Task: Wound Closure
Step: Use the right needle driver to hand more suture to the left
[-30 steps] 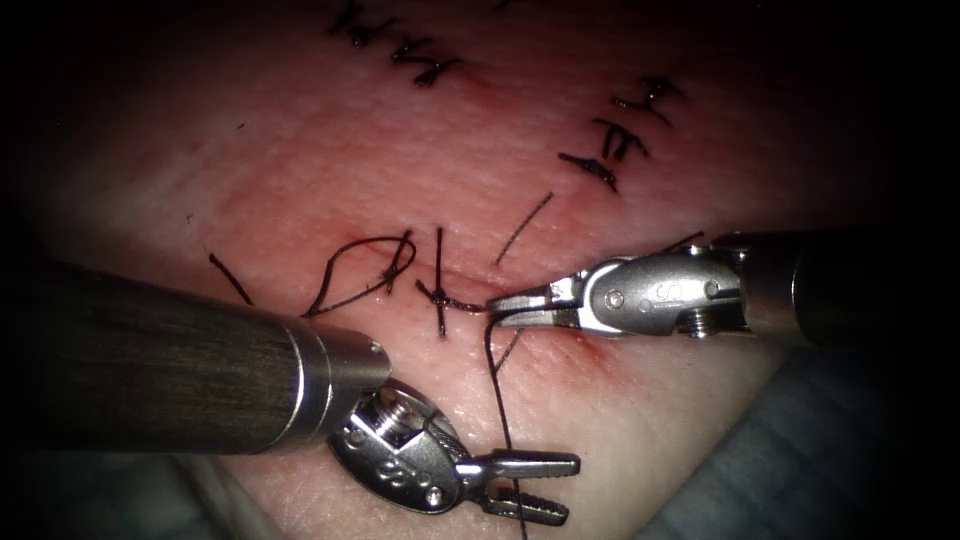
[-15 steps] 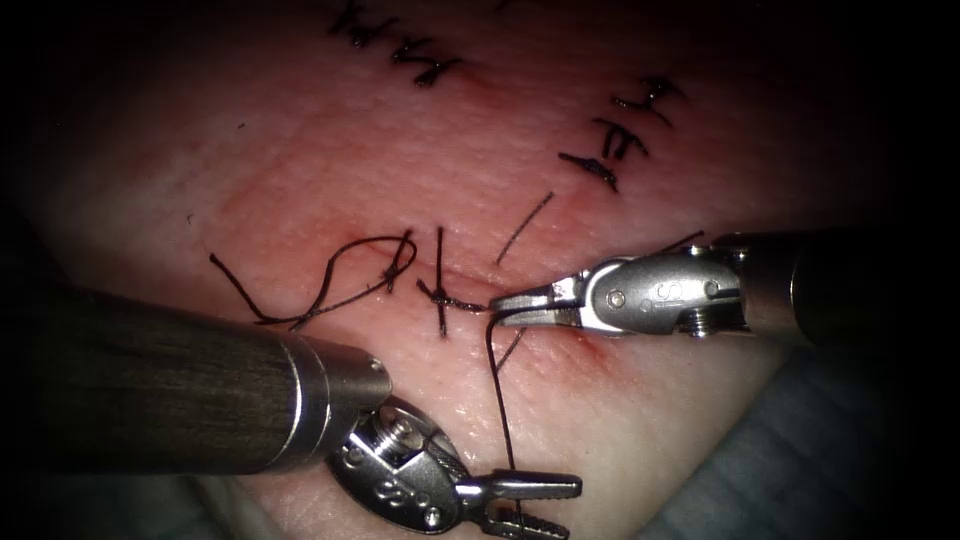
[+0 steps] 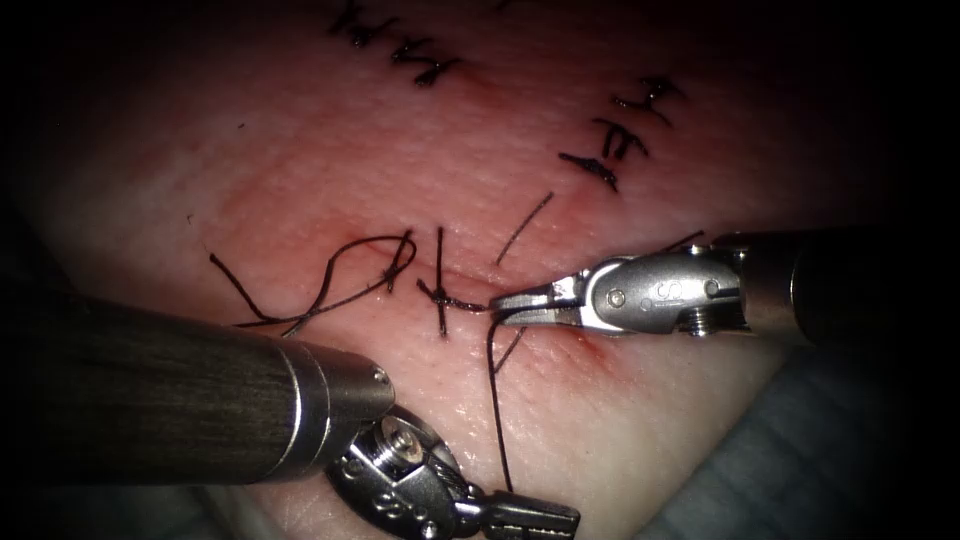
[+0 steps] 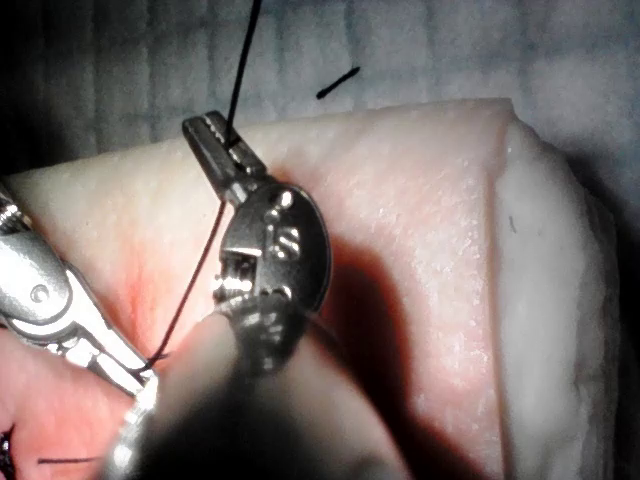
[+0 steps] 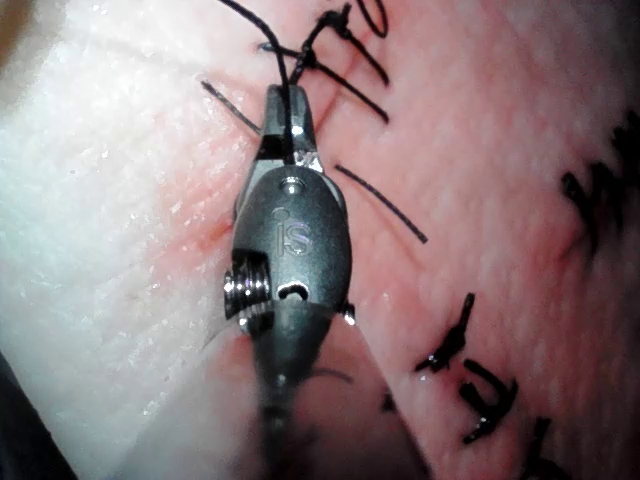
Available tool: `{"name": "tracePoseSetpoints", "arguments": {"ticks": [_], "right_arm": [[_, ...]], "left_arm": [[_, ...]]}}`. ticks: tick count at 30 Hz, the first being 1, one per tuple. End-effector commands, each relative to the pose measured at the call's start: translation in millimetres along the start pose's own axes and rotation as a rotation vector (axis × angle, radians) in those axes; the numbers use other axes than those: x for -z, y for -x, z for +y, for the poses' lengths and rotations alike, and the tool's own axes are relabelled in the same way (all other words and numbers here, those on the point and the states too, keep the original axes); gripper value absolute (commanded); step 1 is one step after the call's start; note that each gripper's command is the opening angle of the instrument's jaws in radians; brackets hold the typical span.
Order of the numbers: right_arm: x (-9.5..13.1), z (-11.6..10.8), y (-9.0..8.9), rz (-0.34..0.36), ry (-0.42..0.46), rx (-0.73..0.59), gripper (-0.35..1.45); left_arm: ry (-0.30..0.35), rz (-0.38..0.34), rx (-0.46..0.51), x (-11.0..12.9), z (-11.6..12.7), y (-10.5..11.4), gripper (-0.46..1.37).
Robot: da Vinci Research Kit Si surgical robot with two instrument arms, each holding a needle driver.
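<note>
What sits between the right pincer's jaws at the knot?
The right pincer is shut on the thread beside the knot; the strand runs down to the left pincer, also shut on it. The length clamped inside the jaws is hidden.

**Bright middle, dark rim**

Light falls from above and in front onto the middle of the pale pink pork tissue (image 3: 330, 160) and fades to black toward every edge. The right arm's steel jawed tool (image 3: 497, 303) shows glare, and wet flecks glint near the dark thread (image 3: 497, 400). In the left wrist view, the left arm's steel tool (image 4: 207, 130) casts a deep shadow on strongly lit tissue.
</note>
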Motion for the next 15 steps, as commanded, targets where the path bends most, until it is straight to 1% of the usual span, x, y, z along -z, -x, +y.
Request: {"name": "tracePoseSetpoints", "arguments": {"ticks": [1, 4, 7, 13, 14, 15], "right_arm": [[0.0, 0.0, 0.0, 0.000, 0.004, 0.000, -0.35], [0.0, -0.1, -0.1, 0.000, 0.004, 0.000, -0.35], [-0.1, -0.1, -0.1, 0.000, 0.004, -0.001, -0.35], [-0.1, 0.2, -0.8, -0.003, 0.004, -0.009, -0.35], [-0.2, 0.2, -0.9, 0.000, 0.010, -0.010, -0.06], [-0.2, 0.2, -1.1, -0.004, 0.022, -0.011, 0.36]], "left_arm": [[0.008, 0.003, 0.001, 0.2, -0.2, 0.0, -0.35], [0.001, -0.008, 0.004, 0.9, -0.7, 0.1, -0.35], [0.005, -0.003, 0.017, 1.5, -1.1, 0.2, -0.35], [0.011, 0.004, 0.025, 1.8, -1.7, 0.8, -0.35], [0.012, 0.005, 0.025, 1.8, -1.8, 0.9, -0.35], [0.014, 0.007, 0.025, 1.9, -2.0, 1.1, -0.35]]}}
